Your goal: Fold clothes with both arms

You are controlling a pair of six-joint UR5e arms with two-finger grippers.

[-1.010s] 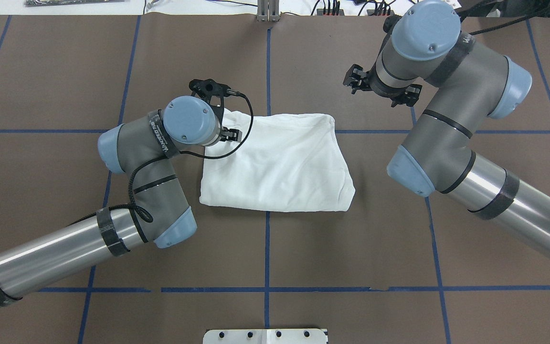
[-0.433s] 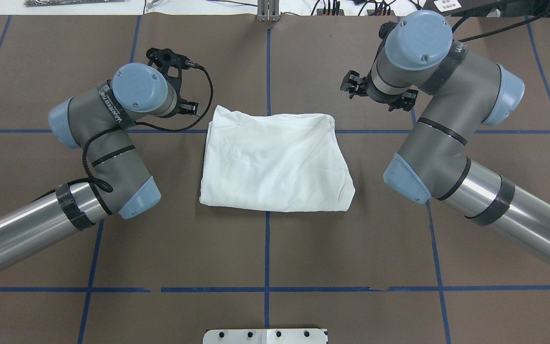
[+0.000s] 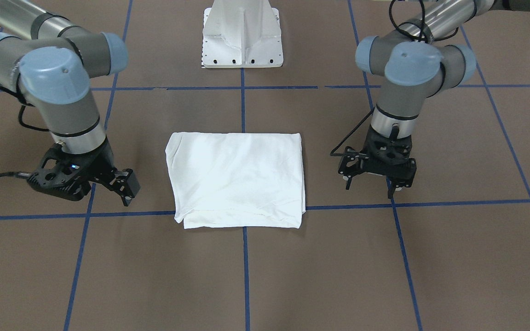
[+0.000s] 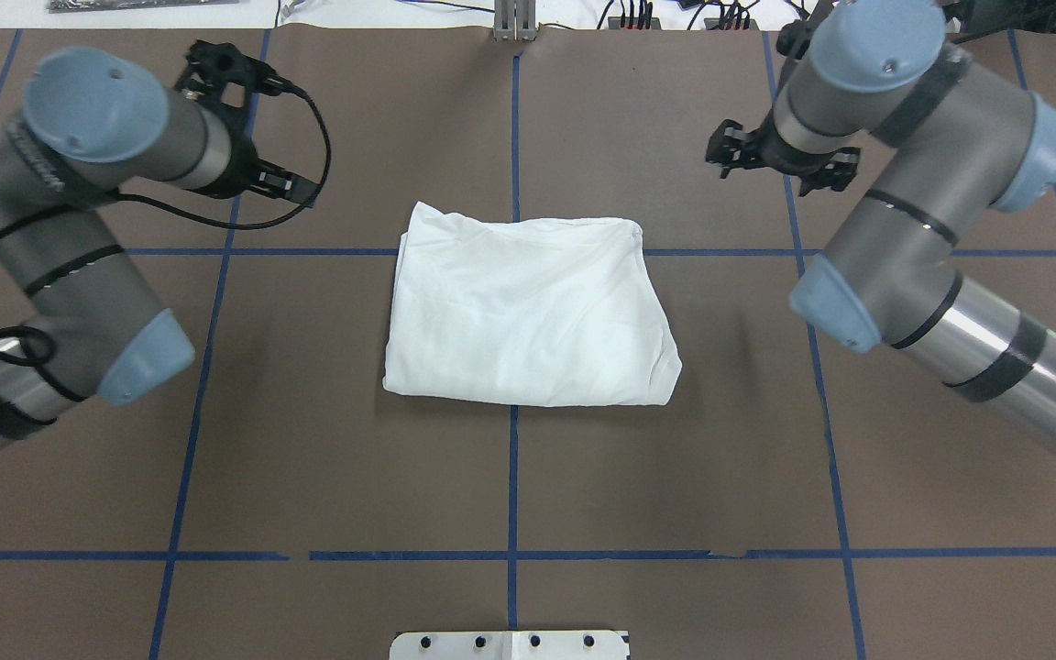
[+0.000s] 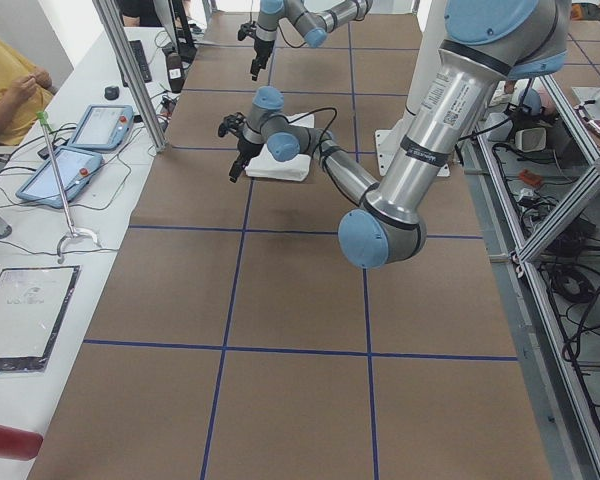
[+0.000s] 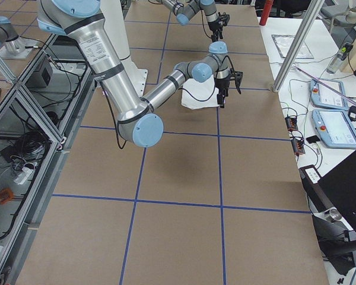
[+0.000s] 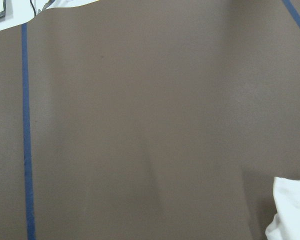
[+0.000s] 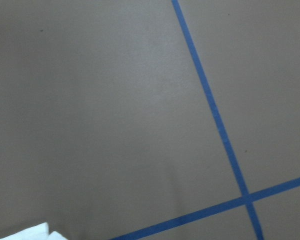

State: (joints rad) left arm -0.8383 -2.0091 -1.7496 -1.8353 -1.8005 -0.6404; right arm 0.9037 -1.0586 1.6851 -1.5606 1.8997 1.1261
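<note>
Surface: one brown table (image 4: pixel 354 477), blue tape grid
Clothes: one white T-shirt (image 4: pixel 528 312), folded to a rectangle, flat at table centre
Arms: two, left arm (image 4: pixel 79 275) and right arm (image 4: pixel 904 238), flanking the T-shirt
Left gripper (image 3: pixel 370 184): jaws wide, empty, clear of cloth
Right gripper (image 4: pixel 782 165): jaws wide, empty, clear of cloth
Base: one white pedestal (image 3: pixel 242 37)

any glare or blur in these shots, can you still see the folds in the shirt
Overhead view: the shirt is nearly blown out, creases faint; a bright streak runs along the right arm. Front-facing view: sharp, soft shadows on the table. Wrist views: soft, only a washed-out shirt corner.
</note>
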